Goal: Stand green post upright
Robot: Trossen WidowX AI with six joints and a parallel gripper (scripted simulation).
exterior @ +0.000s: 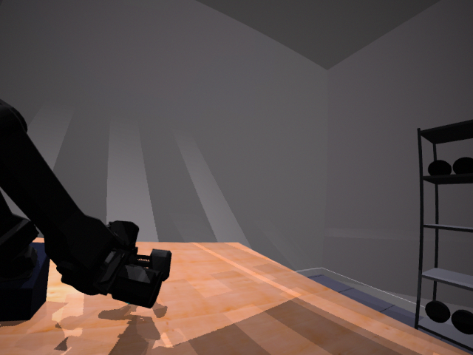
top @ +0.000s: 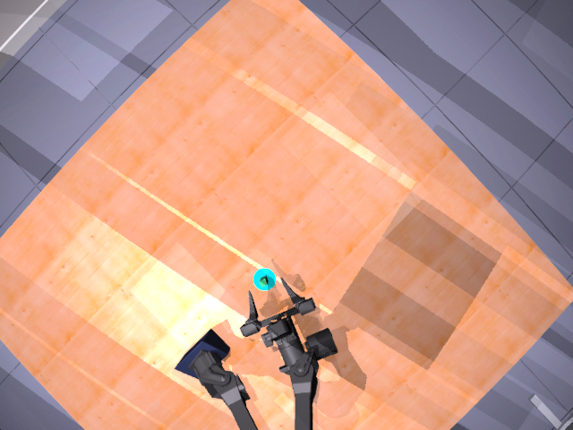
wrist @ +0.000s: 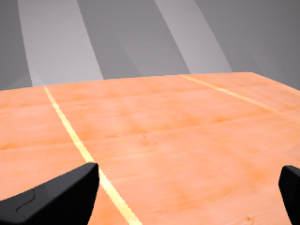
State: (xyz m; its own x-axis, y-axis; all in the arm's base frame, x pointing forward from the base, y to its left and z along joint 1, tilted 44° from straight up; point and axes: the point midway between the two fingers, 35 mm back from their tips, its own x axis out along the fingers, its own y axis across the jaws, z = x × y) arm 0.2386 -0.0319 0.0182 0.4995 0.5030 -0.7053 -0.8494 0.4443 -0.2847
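Observation:
The cyan circle lies on the table in the top view; the gripper hides it in the exterior view. The green post shows as a small, partly dark green patch inside the circle, seen from above. Its small outline looks like a post on end. My gripper is open wide with nothing between its fingers. Its fingertips are spread on either side of the circle's near edge in the top view. The wrist view shows neither post nor circle, and the gripper body hides the post in the exterior view.
The wooden table bears shadows and bright light strips. A dark blue block stands by the arm's base part, left of the gripper in the top view. A shelf rack stands beyond the table.

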